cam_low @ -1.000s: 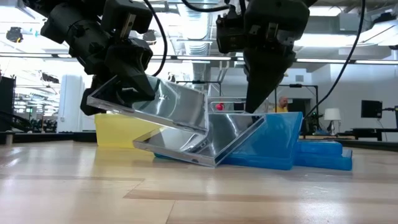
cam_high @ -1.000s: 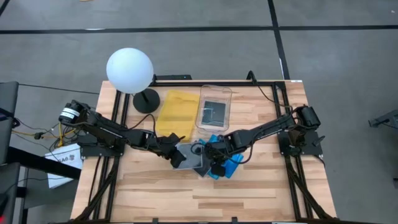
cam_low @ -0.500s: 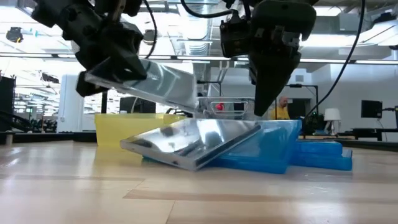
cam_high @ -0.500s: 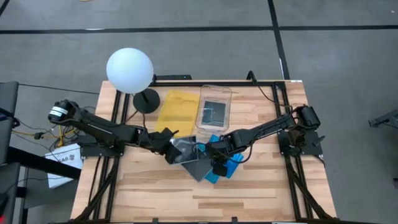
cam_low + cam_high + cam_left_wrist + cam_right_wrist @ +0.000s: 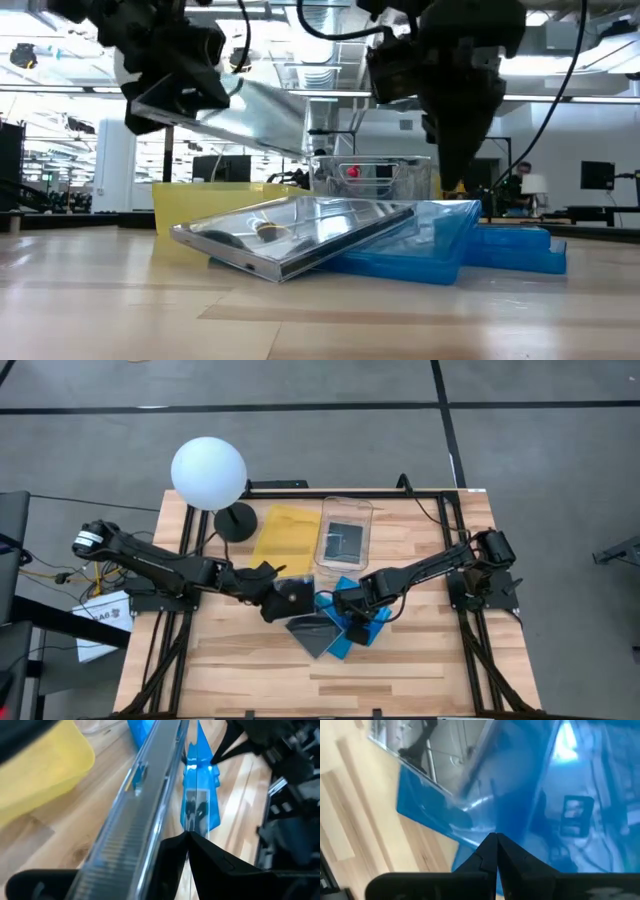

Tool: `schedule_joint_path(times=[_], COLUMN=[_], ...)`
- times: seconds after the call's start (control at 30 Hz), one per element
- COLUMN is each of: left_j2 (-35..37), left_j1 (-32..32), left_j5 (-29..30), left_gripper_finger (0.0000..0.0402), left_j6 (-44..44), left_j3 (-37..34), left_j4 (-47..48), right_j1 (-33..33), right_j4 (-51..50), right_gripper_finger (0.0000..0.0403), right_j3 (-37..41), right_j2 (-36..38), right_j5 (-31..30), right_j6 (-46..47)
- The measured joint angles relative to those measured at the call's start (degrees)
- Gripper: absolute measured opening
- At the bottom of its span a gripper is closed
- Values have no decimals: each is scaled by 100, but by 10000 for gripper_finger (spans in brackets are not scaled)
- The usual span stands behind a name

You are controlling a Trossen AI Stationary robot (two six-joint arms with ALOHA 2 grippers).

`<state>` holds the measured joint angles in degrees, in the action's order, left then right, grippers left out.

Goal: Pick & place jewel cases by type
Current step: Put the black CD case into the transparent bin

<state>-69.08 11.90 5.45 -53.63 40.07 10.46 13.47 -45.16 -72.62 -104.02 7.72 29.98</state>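
Observation:
My left gripper (image 5: pixel 272 598) (image 5: pixel 175 90) is shut on a clear jewel case (image 5: pixel 291 598) (image 5: pixel 255 110), held in the air over the table's middle. A second clear case with a silver disc (image 5: pixel 318 632) (image 5: pixel 290 235) lies tilted, its far edge resting on a pile of blue jewel cases (image 5: pixel 362 622) (image 5: pixel 460 240). My right gripper (image 5: pixel 349 618) (image 5: pixel 458 185) (image 5: pixel 492 842) stands shut, pointing down just over the blue pile. My left gripper pinches the clear case between its two fingers at the case's left edge (image 5: pixel 131 845) (image 5: pixel 205 105), coming from the table's left. The case is lifted clear and slopes down away from the fingers. My right gripper: I cannot tell whether its shut fingertips touch the blue case (image 5: pixel 530 810) below them.
A flat yellow tray (image 5: pixel 284 535) (image 5: pixel 185 210) and a clear plastic container (image 5: pixel 345 538) with a case inside sit at the far side. A lamp with a white globe (image 5: pixel 208 473) stands at the far left. Bare wood lies toward the near edge.
My left gripper has risen and drawn toward the table's left, lifting its clear case off the pile. The second clear case, which was propped up steeply, has dropped flatter onto the blue cases. My right gripper has stayed at about the same height.

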Motion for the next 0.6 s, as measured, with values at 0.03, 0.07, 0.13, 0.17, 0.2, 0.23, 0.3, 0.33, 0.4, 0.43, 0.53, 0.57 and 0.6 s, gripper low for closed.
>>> schedule_joint_path(times=[0.03, 0.07, 0.13, 0.17, 0.2, 0.23, 0.3, 0.33, 0.4, 0.43, 0.53, 0.57, 0.6], left_j2=[0, 0, 0, 0, 0, 0, -2, -13, -33, -39, -133, -163, -214], left_j1=[-18, -44, -114, -161, -213, -269, -396, -456, -594, -660, -875, -949, -1017], left_j5=[9, 16, 68, 103, 132, 154, 184, 209, 242, 247, 247, 233, 205], left_gripper_finger=[85, 84, 84, 84, 84, 84, 84, 84, 84, 84, 84, 84, 84], left_j6=[117, 253, 476, 598, 718, 830, 1039, 1118, 1341, 1442, 1692, 1763, 1830], left_j3=[129, 271, 563, 715, 877, 1022, 1309, 1442, 1694, 1810, 2118, 2211, 2304], left_j4=[248, 492, 952, 1164, 1399, 1603, 2004, 2135, 2377, 2492, 2512, 2542, 2546], right_j1=[0, 0, 0, 0, 0, -2, 0, -1, -2, -2, -13, -23, -45], right_j4=[-113, -196, -366, -602, -749, -824, -1265, -1399, -1636, -1804, -1943, -1994, -2033], right_gripper_finger=[0, 0, 0, 0, 0, 0, 0, 0, 0, 0, 0, 0, 0], right_j3=[2, 2, -4, 4, 4, 2, 2, 4, 2, 2, 41, 113, 204], right_j2=[43, 82, 147, 203, 260, 325, 467, 537, 673, 747, 991, 1074, 1155], right_j5=[-3, -7, -15, -46, -67, -105, -266, -333, -492, -579, -742, -779, -785], right_j6=[4, 4, 4, 6, 8, 10, 14, 36, 124, 155, 233, 301, 364])
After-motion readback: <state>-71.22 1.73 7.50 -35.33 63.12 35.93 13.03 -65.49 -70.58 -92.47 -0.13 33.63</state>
